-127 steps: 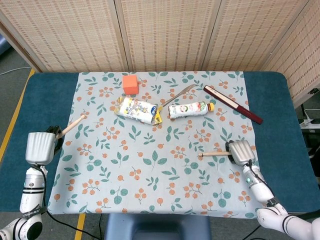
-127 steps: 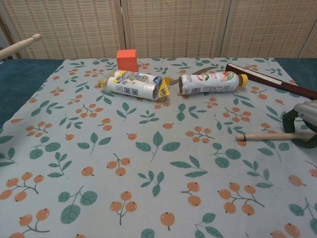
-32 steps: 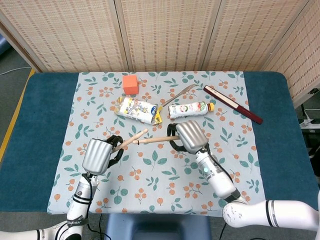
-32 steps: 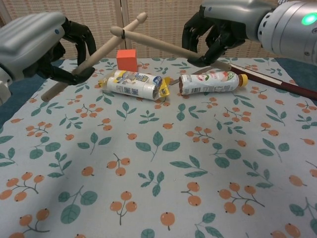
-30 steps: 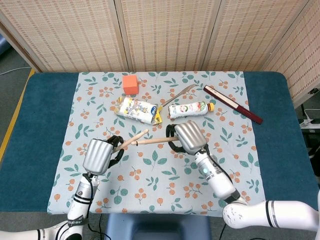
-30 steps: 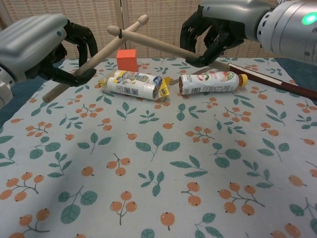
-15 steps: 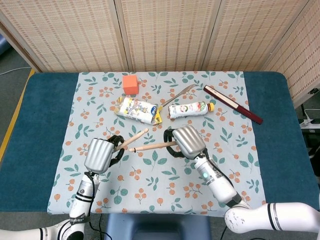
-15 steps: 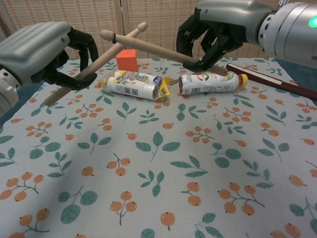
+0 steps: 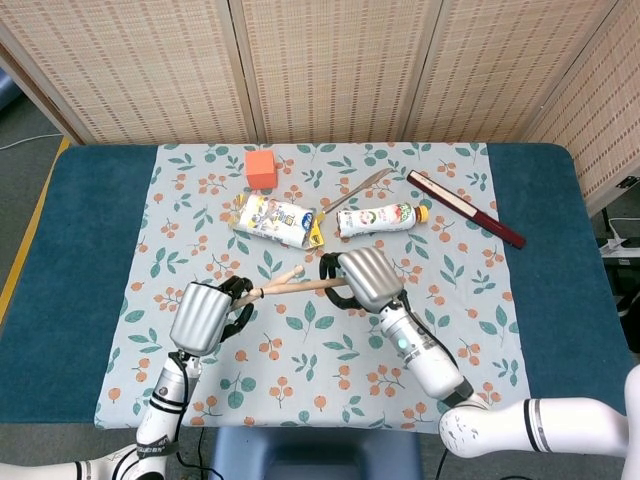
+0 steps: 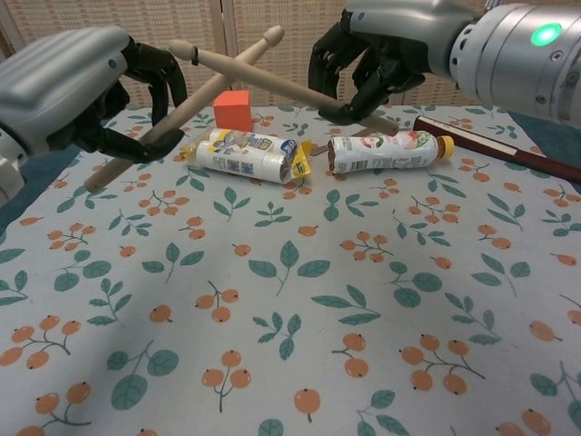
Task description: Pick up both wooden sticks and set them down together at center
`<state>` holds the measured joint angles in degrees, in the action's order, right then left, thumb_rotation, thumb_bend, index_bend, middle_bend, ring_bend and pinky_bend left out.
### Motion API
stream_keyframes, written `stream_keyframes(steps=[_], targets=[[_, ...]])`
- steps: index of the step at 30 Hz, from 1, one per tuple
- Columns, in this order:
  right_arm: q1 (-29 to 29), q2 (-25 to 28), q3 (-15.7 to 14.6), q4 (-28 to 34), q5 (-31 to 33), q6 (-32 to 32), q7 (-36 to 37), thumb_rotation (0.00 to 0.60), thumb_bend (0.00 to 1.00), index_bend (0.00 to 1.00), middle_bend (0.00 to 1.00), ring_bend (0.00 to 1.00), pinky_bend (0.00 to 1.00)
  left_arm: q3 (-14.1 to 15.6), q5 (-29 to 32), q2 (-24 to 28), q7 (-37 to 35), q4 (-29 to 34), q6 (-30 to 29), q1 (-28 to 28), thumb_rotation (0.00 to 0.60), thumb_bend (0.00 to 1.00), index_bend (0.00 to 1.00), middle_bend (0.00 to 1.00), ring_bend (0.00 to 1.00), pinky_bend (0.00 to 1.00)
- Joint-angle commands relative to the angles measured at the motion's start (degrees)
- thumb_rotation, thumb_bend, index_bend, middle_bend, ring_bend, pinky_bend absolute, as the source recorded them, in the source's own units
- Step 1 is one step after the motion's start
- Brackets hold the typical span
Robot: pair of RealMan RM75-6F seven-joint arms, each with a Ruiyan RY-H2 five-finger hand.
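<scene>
As the right hand [image 10: 368,59] carried its wooden stick [image 10: 263,78] further left, it crossed the stick [image 10: 195,95] gripped by the left hand [image 10: 86,86] above the cloth's centre, both fists closed, with the setting down still to come.

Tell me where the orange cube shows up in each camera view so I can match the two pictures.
Head view: the orange cube sits near the cloth's far edge, left of centre.
Chest view: the orange cube stands at the back, behind the crossed wooden sticks.
Shared landmark: in both views the crumpled white packet lies just in front of the cube.
</scene>
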<state>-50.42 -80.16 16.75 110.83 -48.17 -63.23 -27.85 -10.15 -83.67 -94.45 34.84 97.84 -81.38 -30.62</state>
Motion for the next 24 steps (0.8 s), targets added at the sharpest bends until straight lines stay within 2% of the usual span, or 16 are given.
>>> stream_keyframes(steps=[1,15,17,19,22,24], targets=[[-0.2,-0.3,0.0,-0.1,-0.1,-0.1,0.1,0.6,0.97,0.83,0.65,0.79,1.0,0.2,-0.2,0.0,0.1,0.1,0.2,0.1,0.6,0.39,0.68,0.8,1.0,1.0],[-0.4,-0.2,-2.0,1.4,-1.0,-1.1,-2.1,0.6,0.97,0.83,0.65,0.79,1.0,-0.4,1.0,0.4,1.5,-1.7,0.9,0.3,0.6,0.39,0.68,0.8,1.0,1.0],[1.1,2.9,-4.5,1.5,-1.1,-3.2,-5.4,0.6,0.97,0.83,0.65,0.79,1.0,0.3,0.7,3.5,2.8,-5.9,1.7,0.6,0.6,0.4,0.68,0.8,1.0,1.0],[2.2,4.4,-5.6,1.2,-0.9,-4.4,-6.4,0.6,0.97,0.83,0.65,0.79,1.0,0.8,0.0,5.4,2.0,-9.2,2.2,0.7,0.6,0.4,0.68,0.8,1.0,1.0],[4.2,5.2,-7.3,-2.6,-1.2,-5.3,-5.8,0.6,0.97,0.83,0.65,0.78,1.0,2.8,-2.9,6.6,-1.6,-17.1,3.2,0.4,0.6,0.4,0.68,0.8,1.0,1.0],[5.4,4.8,-8.7,-7.3,-1.5,-4.3,-4.3,0.6,0.97,0.83,0.65,0.77,1.0,4.3,-4.2,6.6,-4.3,-22.7,4.0,0.4,0.6,0.4,0.68,0.8,1.0,1.0]])
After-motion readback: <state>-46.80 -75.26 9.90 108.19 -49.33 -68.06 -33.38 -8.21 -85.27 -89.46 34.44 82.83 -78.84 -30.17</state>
